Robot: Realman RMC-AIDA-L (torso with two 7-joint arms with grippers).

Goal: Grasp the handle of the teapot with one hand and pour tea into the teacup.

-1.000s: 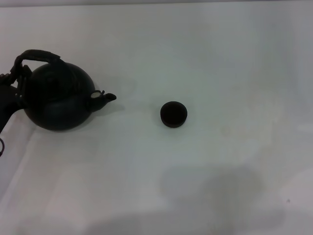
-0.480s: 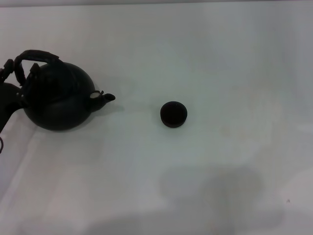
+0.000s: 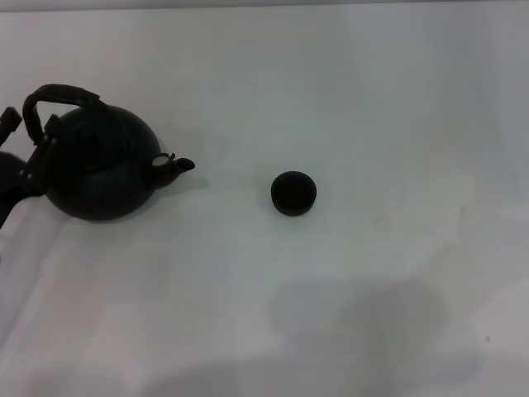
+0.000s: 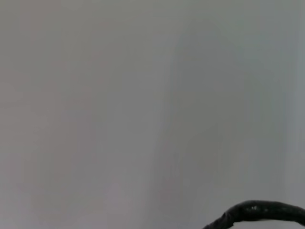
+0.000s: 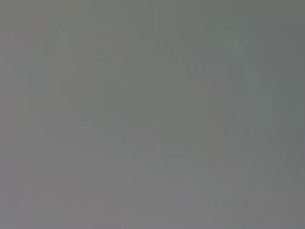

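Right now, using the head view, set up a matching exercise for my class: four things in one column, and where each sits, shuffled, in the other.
Things:
1. teapot
2. teacup
3. handle
4. left end effector

Places:
A. alone near the table's middle
B. arching over the pot's lid
C. at the picture's left edge, beside the pot
D. on the table's left, spout pointing at the cup

Pairs: 1-D, 2-A, 3-B, 4-C
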